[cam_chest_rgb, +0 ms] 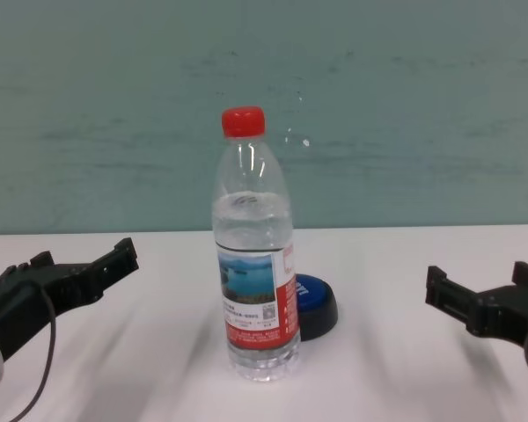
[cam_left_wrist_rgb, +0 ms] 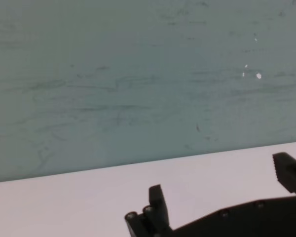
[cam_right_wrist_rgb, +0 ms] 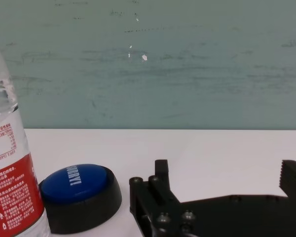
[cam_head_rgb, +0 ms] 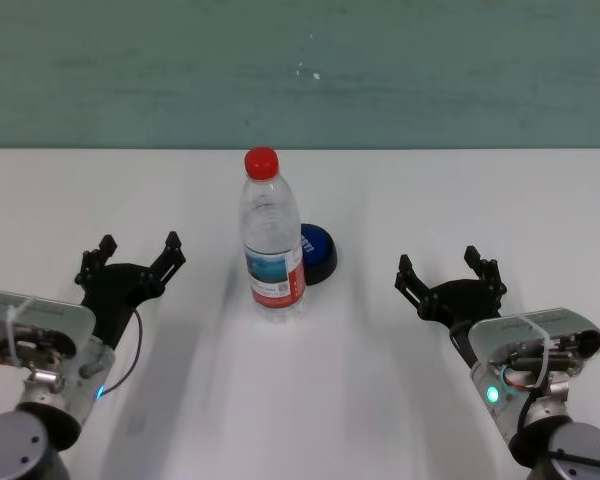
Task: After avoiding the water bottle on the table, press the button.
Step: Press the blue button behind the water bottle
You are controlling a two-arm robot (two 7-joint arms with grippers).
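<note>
The white desk (cam_head_rgb: 400,190) fills the lower two thirds of the head view, with a teal wall (cam_head_rgb: 300,70) across the top. The two arms come next in size. The left gripper (cam_head_rgb: 137,252) sits in the lower left of the head view, its fingers spread wide and holding nothing. The right gripper (cam_head_rgb: 448,270) sits in the lower right, fingers likewise spread and empty. Both hover low over the desk, well apart from the things in the middle.

The water bottle (cam_head_rgb: 272,240) stands upright at the frame's centre, red cap on top, its label showing a lake photo above a red band. The blue-domed button (cam_head_rgb: 317,252) lies just right of the bottle's base and partly behind it, very near or touching; I cannot tell which. In the right wrist view the button (cam_right_wrist_rgb: 79,195) appears unobstructed beside the bottle's label.

The main risk, as I judge it, is a knock: the bottle is tall and narrow, so a sideways brush would tip it. The right gripper has the clearer path; coming from the left would cross the bottle.
</note>
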